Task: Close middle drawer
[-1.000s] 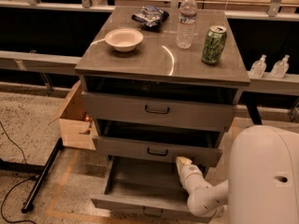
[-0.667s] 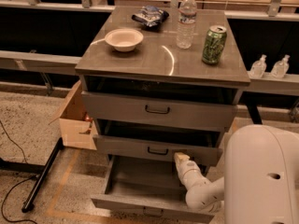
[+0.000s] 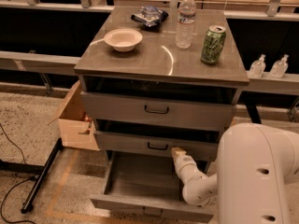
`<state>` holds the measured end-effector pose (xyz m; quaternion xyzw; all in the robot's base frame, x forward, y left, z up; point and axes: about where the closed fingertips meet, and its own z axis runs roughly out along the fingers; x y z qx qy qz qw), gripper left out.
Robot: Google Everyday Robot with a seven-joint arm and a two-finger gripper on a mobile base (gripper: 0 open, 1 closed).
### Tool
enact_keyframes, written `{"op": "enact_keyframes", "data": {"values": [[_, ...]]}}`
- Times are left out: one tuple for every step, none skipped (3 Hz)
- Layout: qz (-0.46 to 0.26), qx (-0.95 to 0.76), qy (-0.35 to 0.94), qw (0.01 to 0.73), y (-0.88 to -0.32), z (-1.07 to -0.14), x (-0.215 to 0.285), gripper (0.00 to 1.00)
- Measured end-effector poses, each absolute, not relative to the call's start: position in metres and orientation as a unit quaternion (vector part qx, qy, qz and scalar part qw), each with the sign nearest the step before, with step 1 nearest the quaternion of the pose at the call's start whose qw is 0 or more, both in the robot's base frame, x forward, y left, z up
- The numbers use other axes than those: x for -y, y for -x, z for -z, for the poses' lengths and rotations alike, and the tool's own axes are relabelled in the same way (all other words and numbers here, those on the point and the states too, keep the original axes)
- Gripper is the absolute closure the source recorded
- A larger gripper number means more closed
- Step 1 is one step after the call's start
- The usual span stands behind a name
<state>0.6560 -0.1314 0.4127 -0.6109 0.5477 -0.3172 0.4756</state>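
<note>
Middle drawer: second of three in cabinet, partly pulled out, dark gap above its front. Long axis runs 9 to 3 o'clock; front with small dark handle faces 6 o'clock. Gripper just beside handle at its 4 o'clock, tip at drawer front; open or closed, cannot tell. Bottom drawer pulled far out below. Counter carries bowl at 10 o'clock, bottle at 12, green can at 2.
</note>
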Motion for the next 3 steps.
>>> {"op": "enact_keyframes", "data": {"values": [[0.287, -0.572, 0.612, 0.465, -0.630, -0.415, 0.143, 1.00], [0.240, -0.612, 0.608, 0.445, -0.584, -0.427, 0.164, 1.00], [0.234, -0.613, 0.611, 0.443, -0.580, -0.428, 0.163, 0.82]]}}
